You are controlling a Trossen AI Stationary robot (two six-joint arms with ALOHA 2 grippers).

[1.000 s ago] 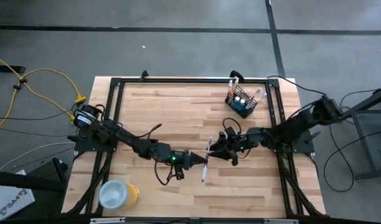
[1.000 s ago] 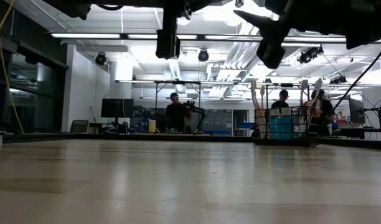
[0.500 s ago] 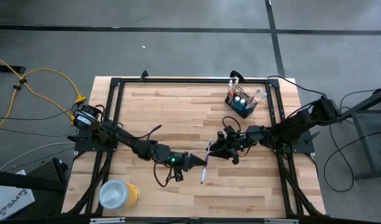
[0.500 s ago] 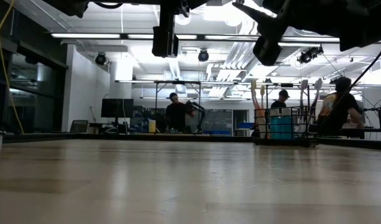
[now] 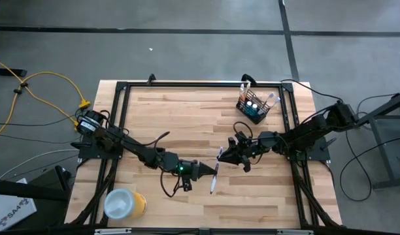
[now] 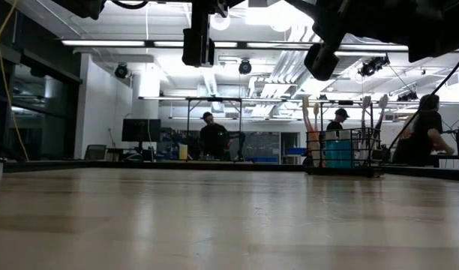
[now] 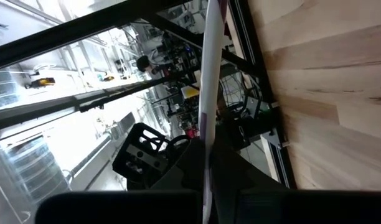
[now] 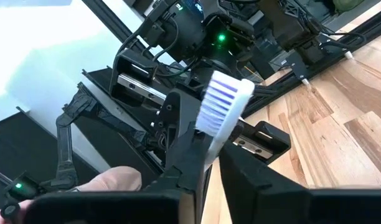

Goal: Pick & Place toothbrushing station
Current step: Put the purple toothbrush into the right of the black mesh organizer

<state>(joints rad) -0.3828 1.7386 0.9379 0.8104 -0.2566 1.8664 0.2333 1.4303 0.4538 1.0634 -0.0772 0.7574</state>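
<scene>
High view first, operator, starting at your left: a yellow cylinder with a white top (image 5: 125, 203) lies at the table's near left corner, one of it, not part of the job. Moving in, your left gripper (image 5: 204, 170) sits mid-table, clenched on a thin pale toothbrush with purple-and-white bristles (image 5: 215, 171), holding it clear of the wood. The brush's long axis runs roughly front to back across the table, across the line of both arms. Right beside it, your right gripper (image 5: 227, 156) has come in from the other side and meets the brush's far, bristle end. The right wrist view shows that head (image 8: 223, 101) standing up between the dark fingers (image 8: 256, 167), which flank the stem closely; whether they truly pinch it yet, you cannot tell. So both arms are at the brush, a handover in the air, I'd judge.

Farther right, at the back edge, stands the small black wire-mesh holder (image 5: 253, 116), well apart from both grippers and nearer your right arm. It holds about three pale brushes and two small blue tubes (image 5: 251, 104). Counting: one brush in the air, one holder, two tubes.
</scene>
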